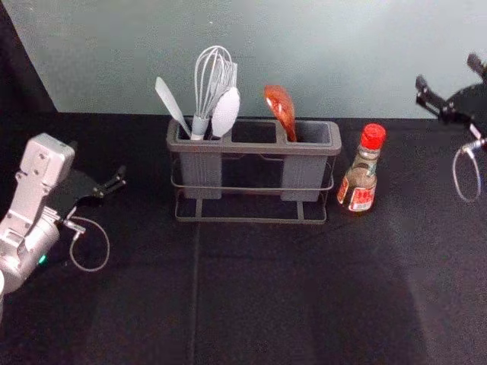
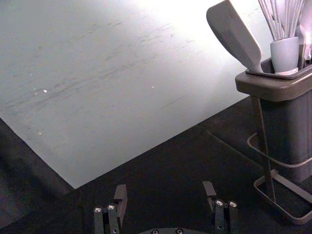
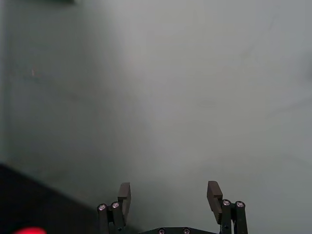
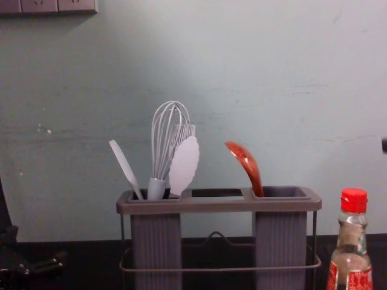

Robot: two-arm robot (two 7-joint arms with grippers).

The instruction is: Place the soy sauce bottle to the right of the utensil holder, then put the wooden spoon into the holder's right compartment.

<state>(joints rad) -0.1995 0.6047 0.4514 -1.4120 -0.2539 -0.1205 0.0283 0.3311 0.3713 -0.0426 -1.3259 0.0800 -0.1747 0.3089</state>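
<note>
The soy sauce bottle (image 1: 361, 179) stood upright near the far edge of the table (image 1: 251, 304), just right of the utensil holder (image 1: 255, 149). The wooden spoon (image 1: 280, 105) leaned bowl-up in the holder's right compartment (image 1: 304, 171). Both grippers were spread wide and empty — the left gripper (image 1: 97, 158) left of the holder, the right gripper (image 1: 447, 70) raised toward the table's far edge, beyond the bottle's right side.

black tabletop (image 1: 259, 304) | utensil holder (image 1: 259, 148): upright | soy sauce bottle (image 1: 361, 179): upright, just right of the holder
</note>
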